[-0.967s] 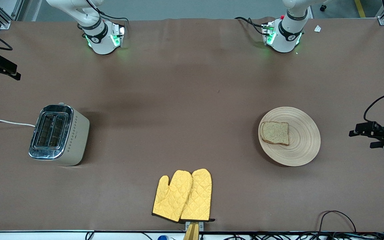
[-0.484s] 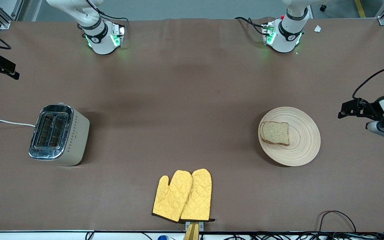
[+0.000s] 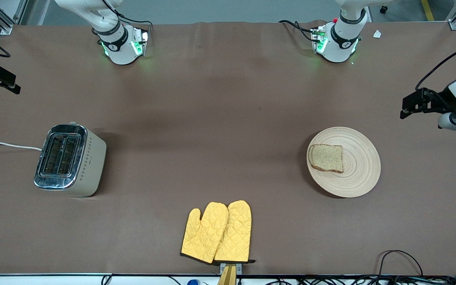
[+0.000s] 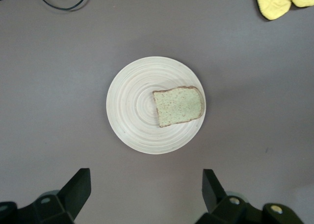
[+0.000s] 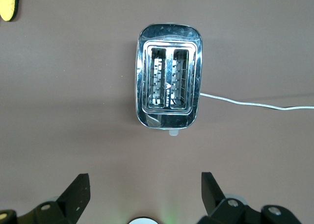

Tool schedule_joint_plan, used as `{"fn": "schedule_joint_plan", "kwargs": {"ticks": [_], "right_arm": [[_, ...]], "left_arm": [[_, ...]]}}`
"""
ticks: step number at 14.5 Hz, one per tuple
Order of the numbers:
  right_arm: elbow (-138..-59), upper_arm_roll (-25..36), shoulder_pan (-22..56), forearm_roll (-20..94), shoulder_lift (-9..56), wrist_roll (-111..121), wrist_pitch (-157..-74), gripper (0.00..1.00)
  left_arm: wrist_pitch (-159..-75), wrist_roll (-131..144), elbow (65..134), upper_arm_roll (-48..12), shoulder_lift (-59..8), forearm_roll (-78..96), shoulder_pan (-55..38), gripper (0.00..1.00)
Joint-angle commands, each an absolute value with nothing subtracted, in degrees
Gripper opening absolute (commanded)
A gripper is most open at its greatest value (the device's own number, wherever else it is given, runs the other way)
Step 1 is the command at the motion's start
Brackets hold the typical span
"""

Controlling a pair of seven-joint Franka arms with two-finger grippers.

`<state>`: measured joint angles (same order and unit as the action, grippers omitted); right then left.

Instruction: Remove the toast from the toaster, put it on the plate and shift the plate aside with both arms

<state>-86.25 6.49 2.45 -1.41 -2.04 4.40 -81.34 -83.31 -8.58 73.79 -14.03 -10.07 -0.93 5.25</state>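
Observation:
The toast point(image 3: 326, 158) lies flat on the round wooden plate point(image 3: 360, 166), on the plate's half toward the right arm's end of the table. The left wrist view shows the toast point(image 4: 179, 106) and the plate point(image 4: 132, 106) from above. My left gripper point(image 3: 406, 107) is open and empty, up in the air over the left arm's end of the table, beside the plate; its fingers stand wide apart in its wrist view point(image 4: 144, 175). My right gripper point(image 3: 8, 83) is open and empty, high over the table near the toaster point(image 5: 144, 177).
A chrome two-slot toaster point(image 3: 69, 158) with empty slots point(image 5: 168, 82) stands toward the right arm's end, its white cord point(image 3: 6, 145) running off the table. Two yellow oven mitts point(image 3: 218, 233) lie near the table's edge nearest the front camera.
My left gripper has moved away from the plate's level toward the bases' side of the table. The right gripper has shifted slightly. Toast and plate have not moved.

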Motion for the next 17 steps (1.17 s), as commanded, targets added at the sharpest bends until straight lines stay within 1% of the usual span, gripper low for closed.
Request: {"fn": "schedule_joint_plan", "kwargs": {"ticks": [1,5,7,8,9,10,17], "right_arm": [[-85.3,6.1,1.8,-1.2,-1.7,3.8,-80.8,1.0],[-85.3,6.1,1.8,-1.2,-1.3,3.8,-81.1,1.0],[-85.3,6.1,1.8,-1.2,-1.3,3.8,-81.1,1.0],[-85.3,6.1,1.8,-1.2,-1.3,3.8,-81.1,1.0],[-85.3,6.1,1.8,-1.2,-1.3,3.8,-81.0,1.0],[-85.3,6.1,1.8,-1.2,-1.3,3.8,-81.0,1.0],[-83.8,6.5,1.8,-1.7,-1.3,3.7,-81.4,1.0]], "left_arm": [[-83.3,-5.2,77.5,-9.7,-6.2,-2.3,-0.3,1.0],[-89.0,-5.1,87.0,-3.4,0.5,-2.2,-5.5,1.0],[-90.3,-4.6,89.5,-3.0,1.9,-2.0,-6.0,1.0],[-90.4,-2.7,89.5,-2.1,1.8,-1.9,-7.2,1.0],[-90.4,-1.2,89.5,0.6,1.8,-2.0,-9.7,1.0],[-90.4,-1.2,89.4,1.9,1.8,-2.1,-11.2,1.0],[-90.3,-2.1,88.7,2.2,0.7,-1.4,-10.0,1.0]]}}
